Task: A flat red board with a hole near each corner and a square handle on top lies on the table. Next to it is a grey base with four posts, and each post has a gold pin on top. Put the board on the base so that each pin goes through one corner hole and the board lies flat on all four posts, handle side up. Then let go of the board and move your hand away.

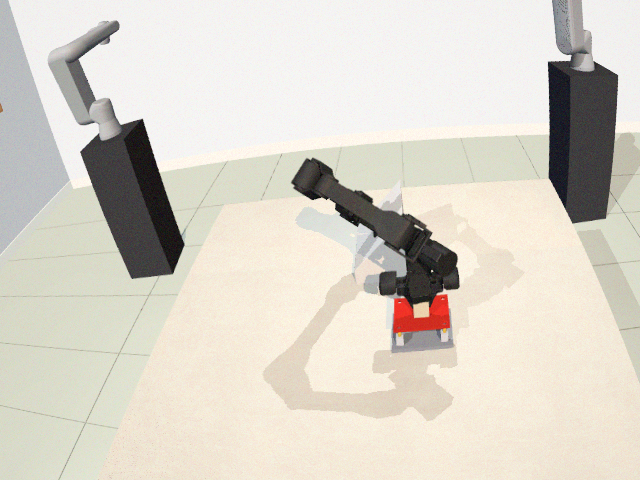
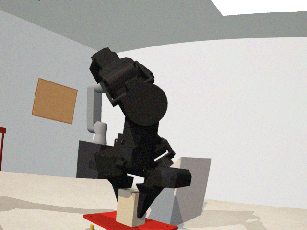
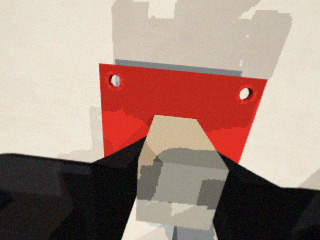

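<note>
The red board (image 1: pixel 406 324) (image 2: pixel 104 219) (image 3: pixel 175 95) is off the table, roughly level, handle side up. My gripper (image 1: pixel 421 305) (image 2: pixel 128 208) (image 3: pixel 173 144) is shut on its beige square handle, with one finger on each side. The grey base (image 1: pixel 422 342) (image 3: pixel 175 67) lies under the board, largely hidden by it. In the top view, two posts with gold pins show just in front of the board's near edge. One gold pin (image 2: pixel 91 226) shows below the board in the exterior view. The other posts are hidden. The far holes in the wrist view show no gold pin.
A pale wedge-shaped block (image 2: pixel 193 185) stands behind the board. Two dark pedestals (image 1: pixel 131 206) (image 1: pixel 584 144) with grey arms stand beyond the table top. My arm reaches over the base from behind and casts shadows across the table.
</note>
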`<action>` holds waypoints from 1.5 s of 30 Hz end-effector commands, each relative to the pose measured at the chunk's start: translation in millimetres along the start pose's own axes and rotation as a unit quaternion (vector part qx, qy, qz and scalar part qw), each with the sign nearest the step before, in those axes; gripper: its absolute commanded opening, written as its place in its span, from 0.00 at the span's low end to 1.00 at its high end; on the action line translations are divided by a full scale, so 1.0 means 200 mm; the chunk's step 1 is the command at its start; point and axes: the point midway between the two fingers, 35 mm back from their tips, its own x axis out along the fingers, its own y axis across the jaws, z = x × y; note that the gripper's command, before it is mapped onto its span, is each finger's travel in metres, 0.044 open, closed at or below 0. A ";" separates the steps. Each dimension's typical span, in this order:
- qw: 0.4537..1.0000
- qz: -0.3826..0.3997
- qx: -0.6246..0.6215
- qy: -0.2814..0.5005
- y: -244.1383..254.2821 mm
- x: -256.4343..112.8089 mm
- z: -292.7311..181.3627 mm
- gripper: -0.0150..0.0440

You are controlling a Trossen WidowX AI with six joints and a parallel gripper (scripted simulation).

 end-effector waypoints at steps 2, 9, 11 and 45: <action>1.000 -0.002 -0.002 -0.002 0.00 0.03 0.00 0.25; 1.000 0.000 0.000 0.000 0.00 0.02 0.00 0.25; 1.000 0.000 0.000 0.000 0.00 0.02 0.00 0.25; 1.000 0.001 0.000 0.002 0.00 0.08 0.00 0.61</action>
